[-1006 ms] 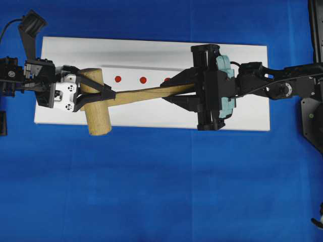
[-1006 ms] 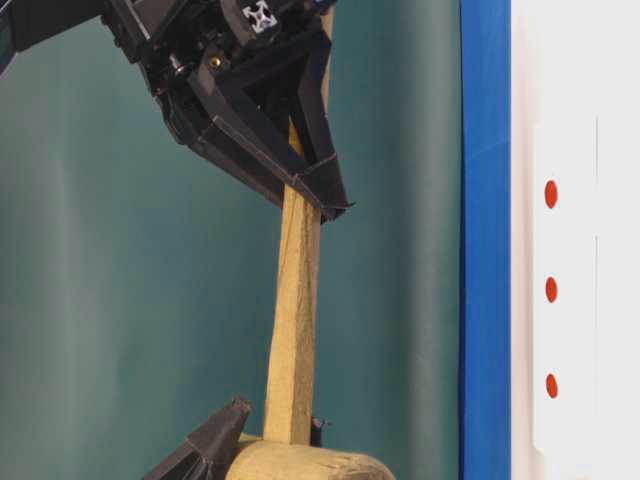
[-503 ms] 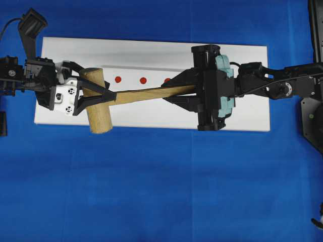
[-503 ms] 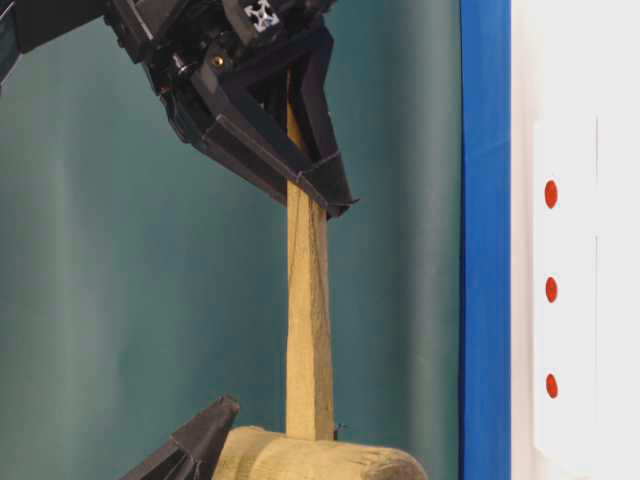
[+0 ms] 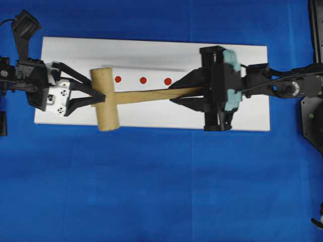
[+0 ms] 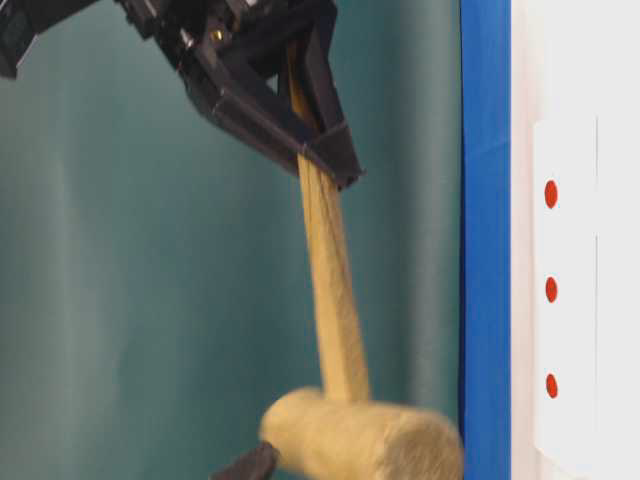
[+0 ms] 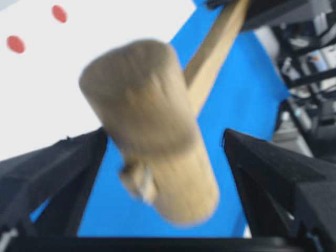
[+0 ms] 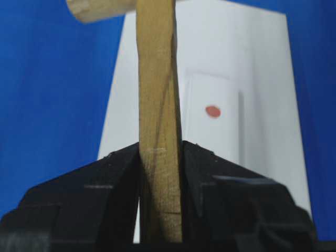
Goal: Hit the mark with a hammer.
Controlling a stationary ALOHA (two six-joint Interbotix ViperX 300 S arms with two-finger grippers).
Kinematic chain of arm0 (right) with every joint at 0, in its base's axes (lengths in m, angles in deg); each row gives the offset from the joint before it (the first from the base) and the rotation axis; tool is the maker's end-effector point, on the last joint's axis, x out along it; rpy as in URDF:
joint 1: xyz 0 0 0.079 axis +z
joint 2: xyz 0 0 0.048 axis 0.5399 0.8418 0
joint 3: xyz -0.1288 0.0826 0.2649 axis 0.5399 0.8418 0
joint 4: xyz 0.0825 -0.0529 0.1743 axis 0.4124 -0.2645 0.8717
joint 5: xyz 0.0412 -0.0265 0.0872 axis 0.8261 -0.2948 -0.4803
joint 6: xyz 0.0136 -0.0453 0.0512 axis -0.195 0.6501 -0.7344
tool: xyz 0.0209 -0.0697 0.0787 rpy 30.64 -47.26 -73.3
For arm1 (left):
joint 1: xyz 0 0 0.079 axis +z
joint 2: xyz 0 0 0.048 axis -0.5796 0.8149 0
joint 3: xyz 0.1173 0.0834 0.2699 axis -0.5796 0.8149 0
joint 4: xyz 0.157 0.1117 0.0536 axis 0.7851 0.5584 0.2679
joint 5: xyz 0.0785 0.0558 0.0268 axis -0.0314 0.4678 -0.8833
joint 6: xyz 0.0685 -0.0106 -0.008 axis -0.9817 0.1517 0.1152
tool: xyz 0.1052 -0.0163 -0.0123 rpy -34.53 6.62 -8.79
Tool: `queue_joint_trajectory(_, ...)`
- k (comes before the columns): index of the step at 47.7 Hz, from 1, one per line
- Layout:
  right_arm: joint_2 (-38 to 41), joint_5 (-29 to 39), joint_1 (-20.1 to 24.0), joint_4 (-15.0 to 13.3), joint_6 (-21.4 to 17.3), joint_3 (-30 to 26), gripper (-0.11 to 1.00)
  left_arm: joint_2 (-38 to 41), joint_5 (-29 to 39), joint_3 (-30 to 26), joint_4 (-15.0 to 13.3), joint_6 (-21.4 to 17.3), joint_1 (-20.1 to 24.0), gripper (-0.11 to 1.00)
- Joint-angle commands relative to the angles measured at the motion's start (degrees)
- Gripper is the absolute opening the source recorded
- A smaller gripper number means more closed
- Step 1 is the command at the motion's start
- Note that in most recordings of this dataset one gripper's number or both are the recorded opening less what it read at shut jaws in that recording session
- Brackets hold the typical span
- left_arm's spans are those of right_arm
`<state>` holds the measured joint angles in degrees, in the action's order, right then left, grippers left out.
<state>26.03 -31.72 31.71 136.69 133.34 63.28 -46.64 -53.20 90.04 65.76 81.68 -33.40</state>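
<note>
Light wooden mallet (image 5: 108, 106) hangs above the white board's (image 5: 151, 50) left end, head overhanging the near edge. Right gripper (image 5: 176, 94) pinches its flat handle; left gripper (image 5: 98, 96) (fingers spread wide) flanks the head untouching.

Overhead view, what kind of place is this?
Probably a robotics lab bench: a blue cloth covers the table, a white board carries red target dots, and two robot arms handle a wooden hammer.

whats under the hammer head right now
Seen from overhead, the hammer head lies over the white board and its front edge onto the blue cloth. Three red dots show beside it; anything directly beneath is covered.
</note>
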Motion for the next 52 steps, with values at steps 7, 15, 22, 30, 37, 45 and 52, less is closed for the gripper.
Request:
queue_joint_trajectory(7, -4.75, -0.44, -0.18, 2.81, -0.88, 1.85, 0.09, -4.39, 2.46, 1.67, 0.18, -0.53, -1.05, 0.9)
queue_joint_trajectory(15, -5.45, -0.44, -0.18, 3.08, -0.88, 2.37, 0.09, -6.59, 2.81, 2.99, 0.18, -0.53, -1.32, 0.9)
queue_joint_trajectory(22, -5.19, -0.44, -0.18, 3.08, -0.88, 2.2, 0.09, -6.77, 2.81, 3.16, 0.26, -0.79, -1.32, 0.9)
queue_joint_trajectory(30, -4.66, -0.18, 0.18, 5.01, -1.49, 1.85, 0.09, -6.42, 2.55, 2.72, 0.53, -5.89, -0.79, 0.89)
queue_joint_trajectory(37, -3.43, -0.79, 3.25, 8.61, -2.46, 1.76, 0.09, -6.42, 2.29, 2.72, 0.44, -16.0, 1.49, 0.89)
queue_joint_trajectory(45, -1.49, -5.27, 9.05, 11.69, -3.52, 1.67, 0.09, -6.77, 0.26, 2.99, 0.44, -28.04, 3.34, 0.89)
queue_joint_trajectory(52, 0.97, -12.04, 15.64, 14.41, -5.27, 1.23, 0.09, -6.59, -0.7, 3.16, 0.44, -38.85, 4.39, 0.89)
